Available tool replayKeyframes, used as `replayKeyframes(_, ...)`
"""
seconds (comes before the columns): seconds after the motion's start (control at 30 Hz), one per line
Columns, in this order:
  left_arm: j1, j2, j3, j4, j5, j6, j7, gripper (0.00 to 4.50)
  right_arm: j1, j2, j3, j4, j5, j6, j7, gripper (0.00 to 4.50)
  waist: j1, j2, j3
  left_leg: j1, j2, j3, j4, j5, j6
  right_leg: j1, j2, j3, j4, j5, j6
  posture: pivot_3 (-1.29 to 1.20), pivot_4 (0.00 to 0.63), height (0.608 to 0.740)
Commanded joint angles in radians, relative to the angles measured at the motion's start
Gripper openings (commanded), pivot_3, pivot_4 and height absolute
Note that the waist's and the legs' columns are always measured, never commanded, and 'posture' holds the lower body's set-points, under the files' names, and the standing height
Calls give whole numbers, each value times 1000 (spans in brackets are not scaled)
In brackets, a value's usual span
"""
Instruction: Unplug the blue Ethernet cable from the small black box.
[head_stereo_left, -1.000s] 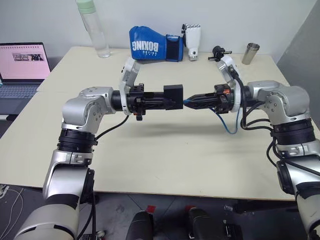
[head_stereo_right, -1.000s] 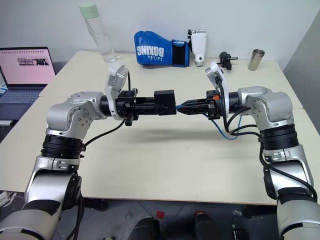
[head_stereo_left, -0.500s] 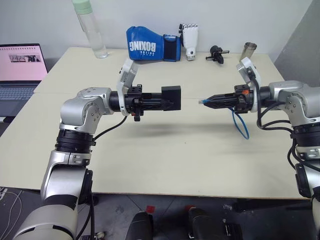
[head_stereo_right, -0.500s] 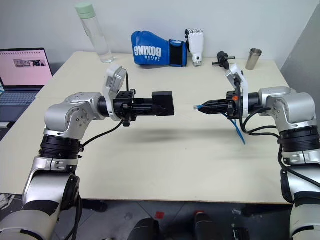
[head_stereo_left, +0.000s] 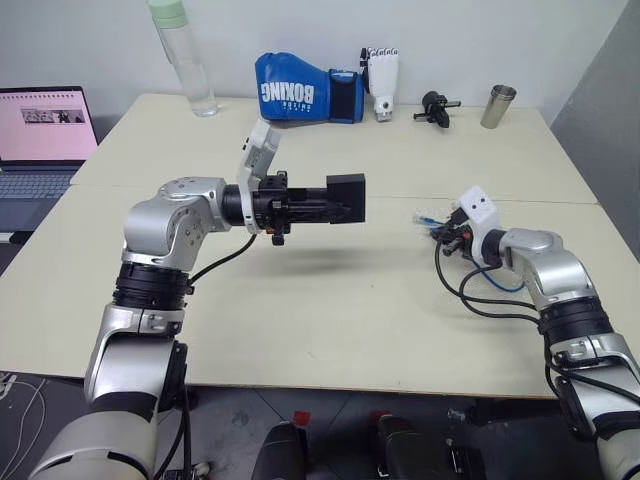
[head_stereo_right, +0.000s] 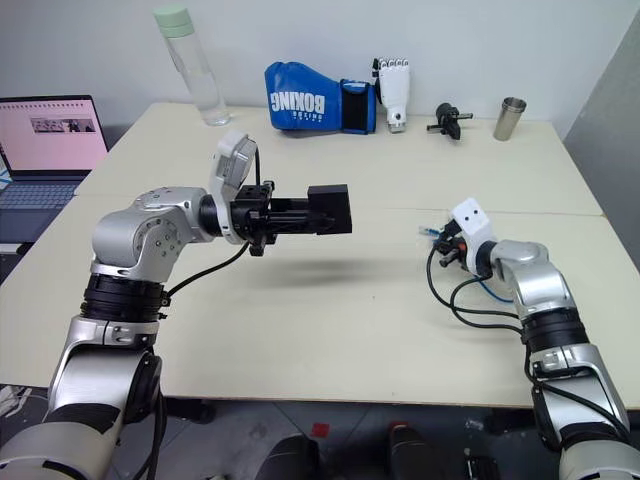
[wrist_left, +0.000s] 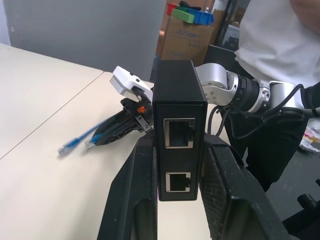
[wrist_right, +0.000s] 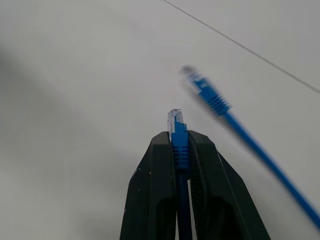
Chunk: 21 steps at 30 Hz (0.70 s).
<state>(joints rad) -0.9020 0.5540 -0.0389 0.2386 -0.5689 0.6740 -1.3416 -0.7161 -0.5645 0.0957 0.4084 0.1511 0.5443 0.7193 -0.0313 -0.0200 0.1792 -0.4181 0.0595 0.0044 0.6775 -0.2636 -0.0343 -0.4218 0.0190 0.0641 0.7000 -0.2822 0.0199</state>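
Claws are gripping: left claw (wrist_left: 177, 200) one small black box (wrist_left: 177, 125), right claw (wrist_right: 180, 165) one blue Ethernet cable (wrist_right: 179, 142); one glove (head_stereo_left: 300, 90) reading "BOXING".

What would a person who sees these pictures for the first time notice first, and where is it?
First, the small flat matte-black box, held above the middle of the beige table by the shut left gripper, with both of its ports empty. Next, the thin bright-blue Ethernet cable, pinched in the shut right gripper low over the table's right side, one clear plug sticking out. At the far edge lies a blue boxing glove.
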Motion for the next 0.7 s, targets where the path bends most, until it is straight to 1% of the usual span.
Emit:
replayKeyframes(0.03,-3,8,21,-41,-17,5,6,798,9,12,-52,-66,56,88,16,791,0,0,0,0,0,0,0,0,1,0,0,0,0,0,0,0,150,740)
replayKeyframes(0.07,-3,6,21,-42,-17,6,5,798,10,13,-56,-73,59,100,15,856,0,0,0,0,0,0,0,0,1,0,0,0,0,0,0,0,150,740)
replayKeyframes(0.1,-4,5,20,-43,-17,6,5,798,11,13,-59,-78,61,109,14,1252,0,0,0,0,0,0,0,0,1,0,0,0,0,0,0,0,150,740)
replayKeyframes(0.13,-4,5,20,-43,-18,6,5,798,7,12,-64,-83,67,121,15,1419,0,0,0,0,0,0,0,0,1,0,0,0,0,0,0,0,150,740)
replayKeyframes(0.3,-5,2,19,-42,-16,5,1,798,0,-4,-64,-108,72,139,35,2698,0,0,0,0,0,0,0,-1,1,0,0,0,0,0,0,0,150,740)
replayKeyframes(0.4,0,4,21,-48,-18,7,1,798,6,-18,-78,-178,106,189,59,3319,0,0,0,0,0,0,0,-1,1,0,0,0,0,0,0,0,150,740)
replayKeyframes(0.5,6,8,24,-49,-14,3,6,798,-12,-30,-135,-273,187,325,60,4073,1,0,0,0,0,0,0,-1,1,0,0,0,0,0,0,0,150,740)
replayKeyframes(0.53,7,8,26,-49,-13,2,9,798,-22,-36,-162,-302,222,375,62,4256,1,0,0,0,0,0,0,-1,1,0,0,0,0,0,0,0,150,740)
replayKeyframes(0.57,9,10,28,-48,-12,1,10,798,-30,-42,-188,-329,256,422,65,4436,1,0,0,0,0,0,0,-1,1,0,0,0,0,0,0,0,150,740)
replayKeyframes(0.67,12,20,33,-46,-10,-3,9,798,-38,-73,-227,-412,341,507,104,4436,2,0,0,0,0,-1,0,-1,1,0,0,-1,0,0,0,0,150,740)
replayKeyframes(0.7,11,28,40,-37,-6,-8,11,798,-31,-91,-240,-472,376,501,136,4436,2,0,0,0,0,-1,0,-1,1,0,0,-1,0,0,0,0,150,740)
